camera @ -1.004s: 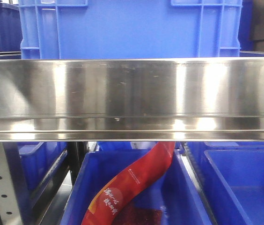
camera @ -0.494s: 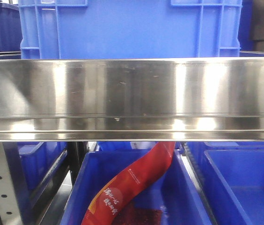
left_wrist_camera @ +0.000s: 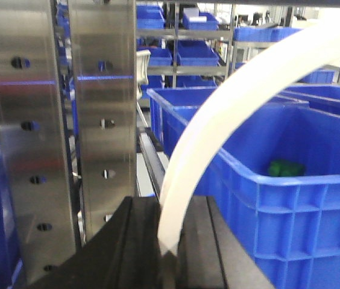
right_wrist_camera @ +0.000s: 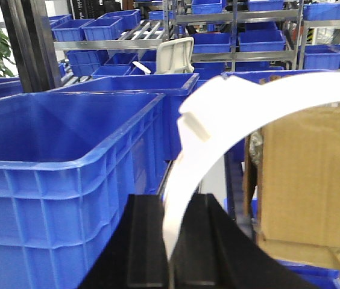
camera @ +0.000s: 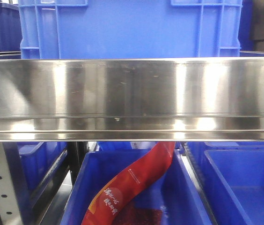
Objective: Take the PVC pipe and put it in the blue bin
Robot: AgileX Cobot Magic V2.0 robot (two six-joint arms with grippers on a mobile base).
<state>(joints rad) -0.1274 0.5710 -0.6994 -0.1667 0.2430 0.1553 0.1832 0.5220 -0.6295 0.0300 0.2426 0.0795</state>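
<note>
A white curved PVC pipe [left_wrist_camera: 230,108] rises from between my left gripper's [left_wrist_camera: 169,244] black jaws, which are shut on its end, and arcs up to the right over a blue bin [left_wrist_camera: 290,180]. In the right wrist view my right gripper [right_wrist_camera: 170,241] is shut on a white curved PVC pipe [right_wrist_camera: 218,120] with a clip-like fitting [right_wrist_camera: 193,127], next to a large blue bin [right_wrist_camera: 67,156] on its left. Neither gripper nor pipe shows in the front view.
Steel shelf uprights [left_wrist_camera: 55,120] stand close on the left gripper's left. A cardboard box [right_wrist_camera: 308,180] sits right of the right gripper. The front view shows a steel shelf beam [camera: 132,98], a blue bin above [camera: 132,28], and a lower bin [camera: 132,187] holding a red package [camera: 132,183].
</note>
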